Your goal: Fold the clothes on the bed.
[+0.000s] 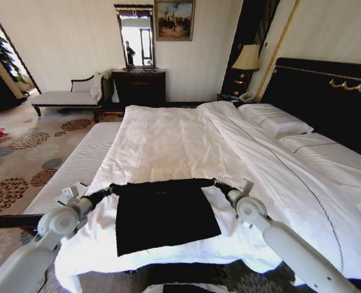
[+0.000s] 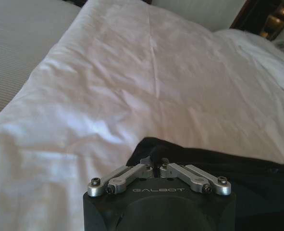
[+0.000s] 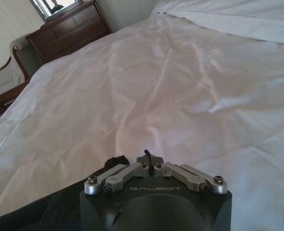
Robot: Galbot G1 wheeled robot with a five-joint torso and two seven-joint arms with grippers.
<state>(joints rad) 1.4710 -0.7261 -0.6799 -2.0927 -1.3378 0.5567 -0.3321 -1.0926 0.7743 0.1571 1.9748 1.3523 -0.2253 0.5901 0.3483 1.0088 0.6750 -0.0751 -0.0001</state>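
Head view: both tools (image 1: 112, 190) (image 1: 215, 182) pinch T-shirt (image 1: 162, 213) corners.

— Where are the arms right now?

— Both reach forward, spread apart. The left arm (image 1: 43, 235) comes in from about seven o'clock; its forearm angles toward one o'clock. The right arm (image 1: 278, 235) rises from about five o'clock, pointing toward eleven.

— And the grippers?

— The left gripper (image 1: 111, 190) sits at roughly nine o'clock of the black T-shirt (image 1: 162, 213), pinched closed on its upper corner. The right gripper (image 1: 215, 182) is at about two o'clock of it, clamped on the opposite corner.

— Level with each other?

— Nearly; the right one is slightly farther forward.
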